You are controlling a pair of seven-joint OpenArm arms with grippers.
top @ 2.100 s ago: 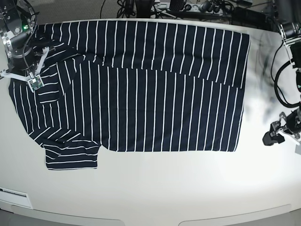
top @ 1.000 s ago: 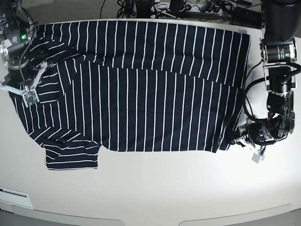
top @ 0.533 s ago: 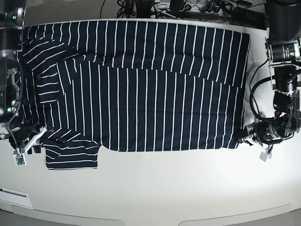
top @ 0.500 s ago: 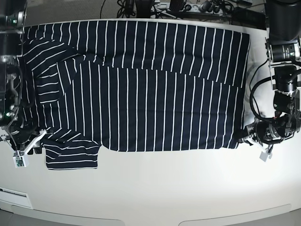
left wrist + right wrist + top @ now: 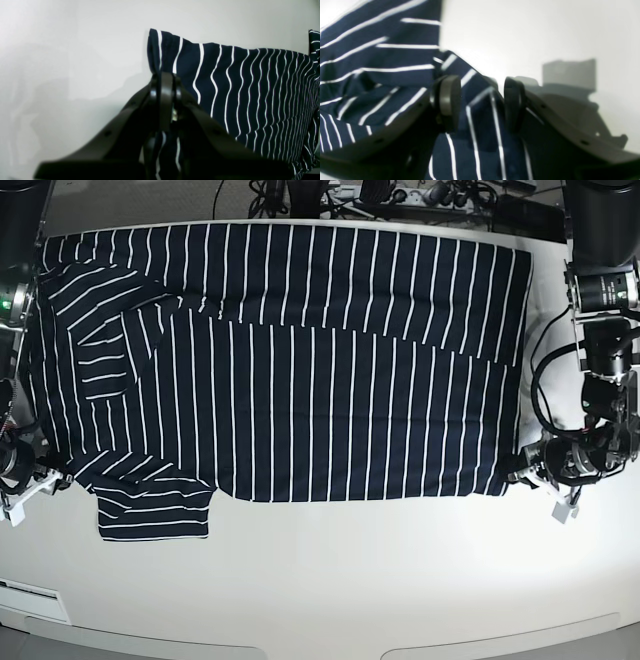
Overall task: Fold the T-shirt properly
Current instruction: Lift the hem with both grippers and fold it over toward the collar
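My left claw [image 5: 163, 82] is pinched shut on the hem corner of the T-shirt [image 5: 300, 380], which lies flat across the table [image 5: 350, 580], while my right claw [image 5: 480, 100] stands wide, straddling the sleeve-side edge

The T-shirt [image 5: 300, 370] is spread flat on the surface [image 5: 330, 580], with one sleeve at the near left. The right hand [image 5: 480, 105] is placed at that sleeve's edge, the left hand [image 5: 165, 85] at the opposite near corner
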